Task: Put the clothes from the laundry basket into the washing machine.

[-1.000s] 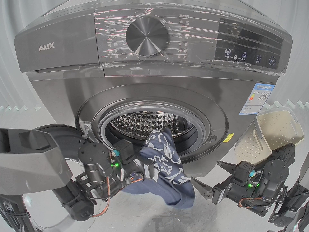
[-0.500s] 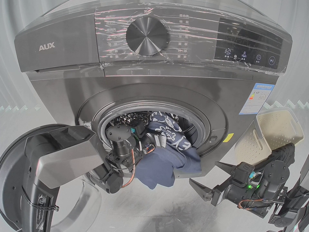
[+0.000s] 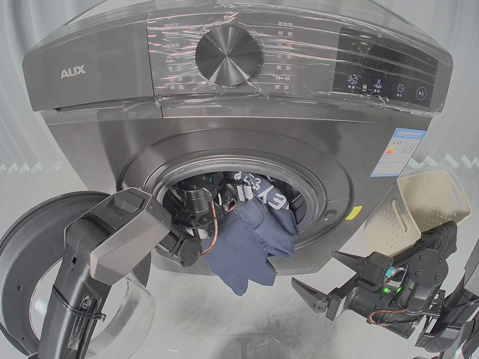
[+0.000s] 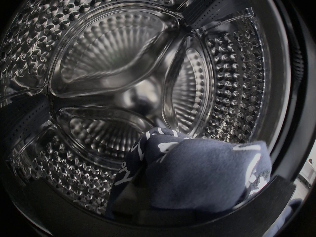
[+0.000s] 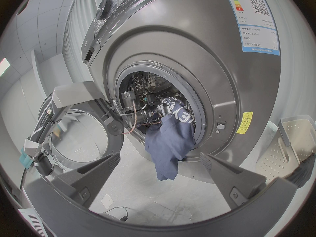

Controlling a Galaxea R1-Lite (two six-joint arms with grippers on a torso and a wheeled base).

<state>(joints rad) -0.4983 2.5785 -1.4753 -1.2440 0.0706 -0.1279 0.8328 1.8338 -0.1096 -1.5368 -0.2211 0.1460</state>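
Note:
A navy garment with white print (image 3: 249, 240) hangs over the lower rim of the washing machine's round opening (image 3: 324, 185), partly inside the drum and partly draped outside. My left gripper (image 3: 248, 189) is inside the opening, shut on the garment's upper part, and the cloth covers its fingers. In the left wrist view the garment (image 4: 204, 175) lies bunched at the drum's steel mouth (image 4: 131, 66). My right gripper (image 3: 314, 268) hangs open and holds nothing, low and to the right of the opening, in front of the cream laundry basket (image 3: 429, 200).
The machine's door (image 3: 30, 255) stands swung open at the left, behind my left arm. The basket leans against the machine's right side, and a dark garment (image 3: 441, 235) hangs over its lower edge. Pale bare floor (image 3: 239, 320) lies in front.
My left arm has pushed down and forward into the opening, carrying the navy garment from in front of the machine into the drum mouth. The right arm barely moved.

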